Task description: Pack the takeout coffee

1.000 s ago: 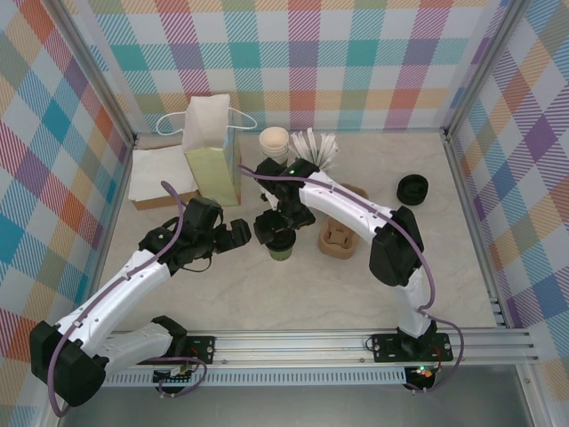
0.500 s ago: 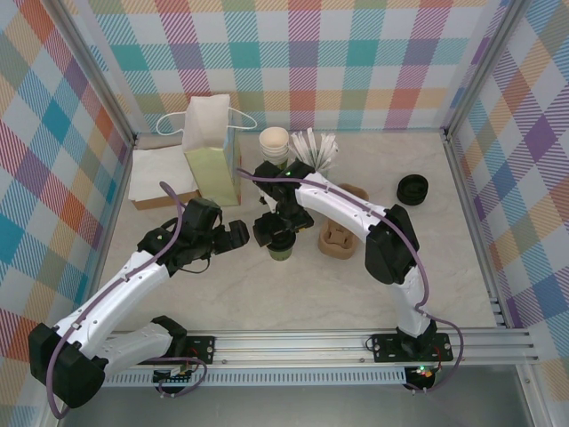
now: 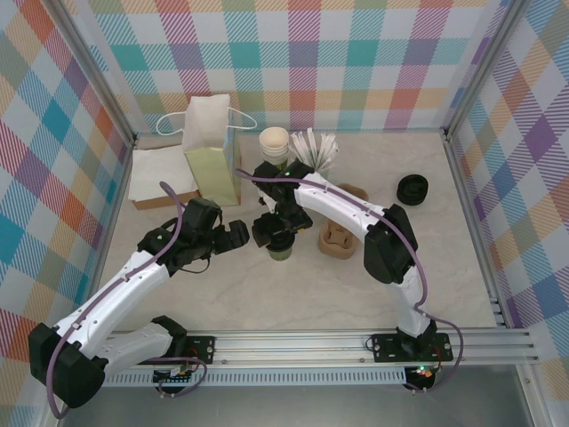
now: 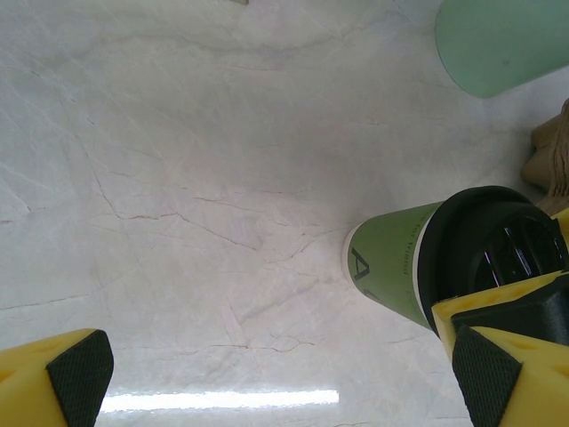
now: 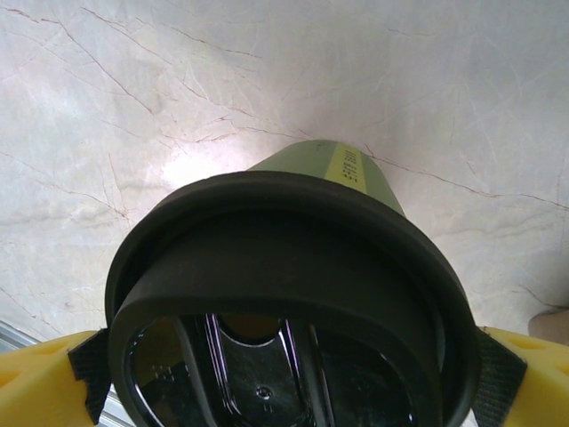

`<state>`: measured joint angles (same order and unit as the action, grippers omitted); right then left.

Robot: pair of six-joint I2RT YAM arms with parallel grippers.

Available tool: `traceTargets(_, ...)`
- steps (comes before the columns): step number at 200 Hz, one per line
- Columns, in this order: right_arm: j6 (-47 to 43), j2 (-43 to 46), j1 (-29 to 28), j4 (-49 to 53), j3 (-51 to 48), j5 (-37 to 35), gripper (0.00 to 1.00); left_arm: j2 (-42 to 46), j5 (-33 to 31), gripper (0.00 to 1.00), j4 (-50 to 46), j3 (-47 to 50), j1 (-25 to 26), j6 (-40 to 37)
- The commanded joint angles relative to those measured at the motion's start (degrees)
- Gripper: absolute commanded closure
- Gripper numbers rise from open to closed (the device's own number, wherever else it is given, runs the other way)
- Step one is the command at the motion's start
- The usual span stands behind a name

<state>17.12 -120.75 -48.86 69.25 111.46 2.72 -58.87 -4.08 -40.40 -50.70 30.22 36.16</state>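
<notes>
The takeout coffee (image 3: 283,253) is an olive-green paper cup standing upright mid-table, wearing a black lid (image 5: 284,294). My right gripper (image 3: 277,229) hangs straight over it. In the right wrist view the right gripper (image 5: 293,374) is open, one pad (image 5: 89,378) on each side of the lid's rim, the green side (image 5: 320,165) showing below. My left gripper (image 3: 238,236) is just left of the cup and open. From the left wrist, the cup (image 4: 391,267) stands off to the right, outside the left gripper (image 4: 283,374), which has bare table between its fingers.
A pale green paper bag (image 3: 212,151) stands at the back left beside a flat white box (image 3: 160,178). Behind the cup are stacked lidless cups (image 3: 274,142) and a mint cup of stirrers (image 3: 316,149). A cardboard carrier (image 3: 340,236) lies right of it, black lids (image 3: 412,189) farther right.
The right arm has edged slightly to the left over the cup. The left arm and the cup have hardly moved.
</notes>
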Motion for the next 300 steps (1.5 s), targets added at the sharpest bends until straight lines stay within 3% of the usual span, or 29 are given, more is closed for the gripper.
traceTargets(1,-0.9,-1.6,-0.4,0.4,0.2,0.4,0.00,-0.4,-0.1,0.00,-0.1,0.5,-0.6,-1.0)
traceTargets(46,-0.8,-0.6,-0.2,-0.2,-0.9,0.5,0.00,-0.4,0.4,0.00,0.5,0.9,-0.6,-0.6)
traceTargets(91,0.7,2.7,1.6,-2.7,-4.0,3.3,0.10,-0.6,0.6,0.00,0.7,0.8,-0.6,-0.6)
traceTargets(300,1.9,9.2,5.1,-7.2,-12.5,5.8,0.15,-1.4,-0.7,0.00,-0.9,-3.0,-0.6,-1.2)
